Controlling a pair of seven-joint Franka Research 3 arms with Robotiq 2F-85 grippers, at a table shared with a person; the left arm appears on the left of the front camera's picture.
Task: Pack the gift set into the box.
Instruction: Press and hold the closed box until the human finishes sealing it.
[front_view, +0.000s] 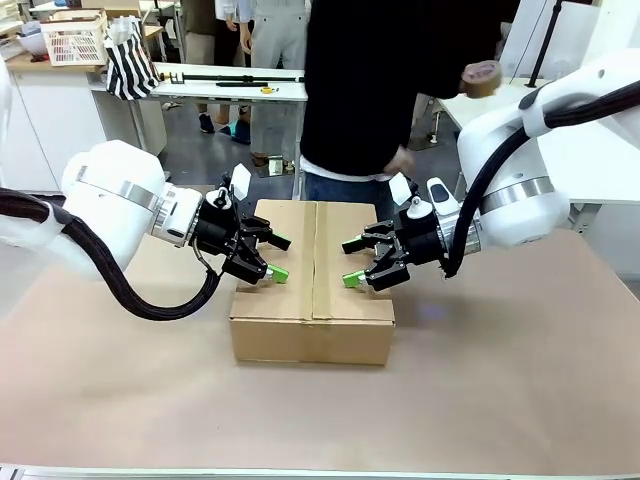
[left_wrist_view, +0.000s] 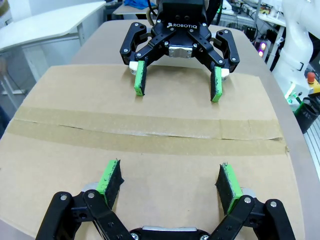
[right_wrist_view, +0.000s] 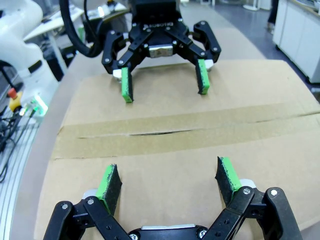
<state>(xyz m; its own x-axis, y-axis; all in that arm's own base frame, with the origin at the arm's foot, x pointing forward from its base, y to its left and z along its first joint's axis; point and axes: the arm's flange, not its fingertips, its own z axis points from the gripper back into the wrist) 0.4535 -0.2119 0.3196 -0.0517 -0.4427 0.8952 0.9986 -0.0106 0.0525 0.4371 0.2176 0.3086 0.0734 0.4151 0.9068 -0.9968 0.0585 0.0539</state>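
Observation:
The box (front_view: 312, 300) stands in the middle of the table with its top flaps shut and a strip of brown tape (left_wrist_view: 150, 130) along the seam. The gift set is hidden. My left gripper (front_view: 278, 258) is open just above the box's left half, its green pads (left_wrist_view: 112, 175) close over the cardboard. Facing it over the right half, my right gripper (front_view: 350, 262) is open too. Each wrist view looks across the seam at the other gripper: the right gripper (left_wrist_view: 177, 92) seen from the left wrist, the left gripper (right_wrist_view: 165, 91) from the right wrist. Neither holds anything.
A person in a dark top (front_view: 370, 100) stands right behind the box, holding a tape roll (front_view: 482, 78) up at the right. The brown table top (front_view: 500, 380) spreads wide around the box. A white basket (front_view: 75, 40) and a striped bag (front_view: 130, 65) stand far back left.

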